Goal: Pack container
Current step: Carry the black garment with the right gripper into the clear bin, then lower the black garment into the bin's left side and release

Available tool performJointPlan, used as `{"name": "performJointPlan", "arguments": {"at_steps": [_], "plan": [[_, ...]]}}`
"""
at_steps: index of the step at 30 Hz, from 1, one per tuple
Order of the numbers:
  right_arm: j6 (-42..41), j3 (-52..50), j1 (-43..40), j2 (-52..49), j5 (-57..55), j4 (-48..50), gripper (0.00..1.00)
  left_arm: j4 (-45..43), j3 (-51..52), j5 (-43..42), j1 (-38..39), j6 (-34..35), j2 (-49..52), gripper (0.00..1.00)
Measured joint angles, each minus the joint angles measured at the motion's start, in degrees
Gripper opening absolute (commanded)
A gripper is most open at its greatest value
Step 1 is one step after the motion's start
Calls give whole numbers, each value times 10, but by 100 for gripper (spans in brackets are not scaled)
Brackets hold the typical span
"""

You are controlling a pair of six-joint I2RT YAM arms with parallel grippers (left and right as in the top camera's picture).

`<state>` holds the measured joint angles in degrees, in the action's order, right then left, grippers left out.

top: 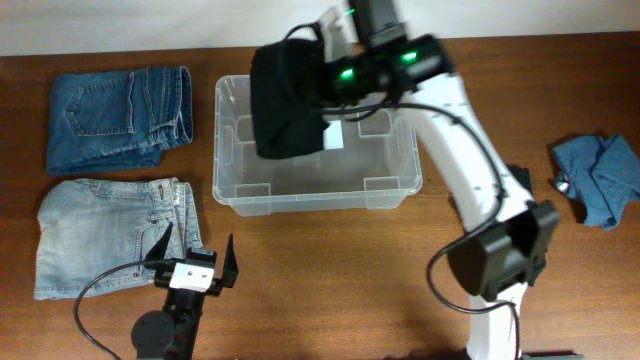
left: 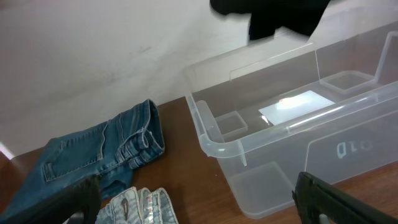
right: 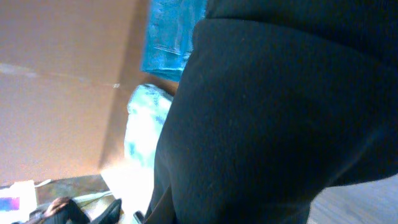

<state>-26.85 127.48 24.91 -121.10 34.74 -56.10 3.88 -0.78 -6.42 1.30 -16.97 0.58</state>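
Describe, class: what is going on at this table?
The right gripper holds a black garment hanging over the clear container, whose inside shows only a white label. The left gripper sits open near the light jeans. Dark jeans lie left of the container, a blue cloth far right.

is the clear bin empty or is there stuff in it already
Empty. The container shows only its bare floor and white label; the black garment hangs above it, not yet inside.

Glossy, see-through plastic container (top: 300, 196); matt black cloth garment (top: 285, 100); dark woven denim jeans (top: 115, 115); smooth brown wooden table (top: 330, 290).
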Motion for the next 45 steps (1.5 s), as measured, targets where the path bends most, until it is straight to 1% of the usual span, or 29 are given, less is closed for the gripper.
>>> {"name": "performJointPlan", "arguments": {"at_steps": [4,6,10,18,28,29,31,32,33,34,35,37,39,42,45], "plan": [[-57,0,43,-25,-81,17,4,0,0,0,0,0,0,99],[-78,0,64,-45,-117,47,4,0,0,0,0,0,0,99],[-94,0,73,-78,-139,80,4,0,0,0,0,0,0,99],[-102,0,73,-145,-124,122,4,0,0,0,0,0,0,99],[-102,0,74,-168,-100,132,5,0,0,0,0,0,0,99],[-102,0,74,-168,-99,132,7,0,0,0,0,0,0,99],[-102,0,74,-169,-98,132,19,0,0,0,0,0,0,99],[-104,0,74,-170,-97,132,34,0,0,0,0,0,0,99],[-103,0,74,-171,-97,132,43,0,0,0,0,0,0,99],[-103,0,74,-172,-97,132,58,0,0,0,0,0,0,99],[-100,0,74,-174,-96,131,70,0,0,0,0,0,0,99],[-89,0,75,-179,-98,127,80,0,0,0,0,0,0,100],[-76,0,75,-180,-112,112,85,0,0,0,0,0,0,99],[-53,0,75,-180,-151,80,86,0,0,0,0,0,0,99],[-12,0,75,-180,-210,42,88,0,0,0,0,0,0,99]]}}
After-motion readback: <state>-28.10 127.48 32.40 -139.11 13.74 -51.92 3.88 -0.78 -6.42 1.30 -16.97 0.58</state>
